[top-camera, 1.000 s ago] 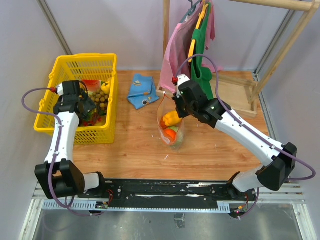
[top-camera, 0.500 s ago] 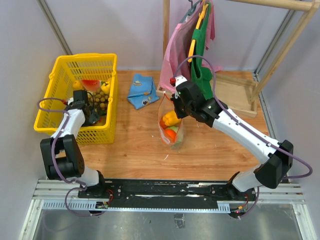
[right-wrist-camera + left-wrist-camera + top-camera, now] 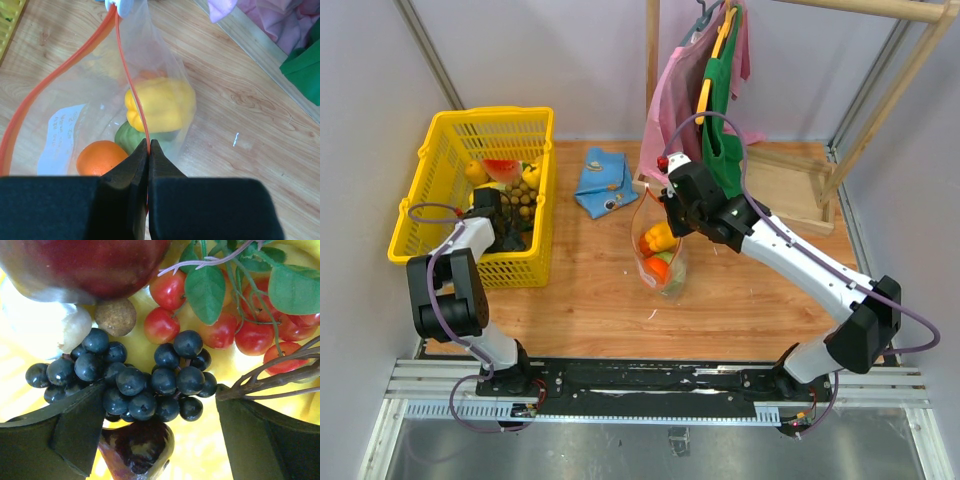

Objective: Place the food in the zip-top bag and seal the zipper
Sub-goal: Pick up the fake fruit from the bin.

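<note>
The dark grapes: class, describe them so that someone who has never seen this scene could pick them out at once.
Find the yellow basket on the left side of the table. Inside it, under the open left tool, lie the dark grapes, a bunch of small round berries. They are the only blue-black cluster; the cherry tomatoes beside them are bright red with green leaves.

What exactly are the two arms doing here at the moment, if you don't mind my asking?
The right gripper is shut on the zipper of the zip-top bag, holding its mouth open above the table. A yellow piece, an orange piece and a green piece are already inside. The left gripper is down in the yellow basket, open, with its fingers either side of the dark purple grapes, not yet closed on them.
</note>
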`<state>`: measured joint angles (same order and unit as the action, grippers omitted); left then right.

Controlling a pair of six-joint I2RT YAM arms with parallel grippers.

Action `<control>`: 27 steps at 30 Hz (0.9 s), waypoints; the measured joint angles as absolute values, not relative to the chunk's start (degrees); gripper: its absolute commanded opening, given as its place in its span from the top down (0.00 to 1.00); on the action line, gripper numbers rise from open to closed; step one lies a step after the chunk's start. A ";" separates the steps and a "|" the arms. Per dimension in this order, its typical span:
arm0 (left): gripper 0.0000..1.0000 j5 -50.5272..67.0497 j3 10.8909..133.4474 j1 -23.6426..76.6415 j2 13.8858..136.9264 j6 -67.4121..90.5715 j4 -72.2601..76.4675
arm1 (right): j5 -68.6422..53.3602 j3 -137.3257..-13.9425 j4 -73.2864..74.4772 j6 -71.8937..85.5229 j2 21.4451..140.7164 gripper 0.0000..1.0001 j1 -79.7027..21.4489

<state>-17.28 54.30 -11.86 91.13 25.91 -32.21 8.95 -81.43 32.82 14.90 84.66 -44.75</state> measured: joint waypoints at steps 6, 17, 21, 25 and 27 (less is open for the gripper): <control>0.29 -13.93 54.30 -12.23 90.87 25.28 -31.70 | 8.97 -82.11 32.84 14.90 85.08 0.99 -44.75; 0.32 -1.78 54.48 -12.25 86.52 25.08 -31.79 | 8.99 -82.72 32.82 14.90 85.21 0.99 -44.75; 0.31 -0.71 54.59 -12.25 86.48 24.62 -31.90 | 9.02 -82.72 32.80 14.90 85.21 0.99 -44.75; 0.28 -0.56 54.59 -12.25 86.78 24.25 -31.99 | 9.15 -82.56 32.56 14.85 85.17 0.99 -44.75; 0.27 -0.67 54.59 -12.25 87.26 24.21 -31.94 | 9.19 -82.08 32.05 14.85 85.03 0.99 -44.75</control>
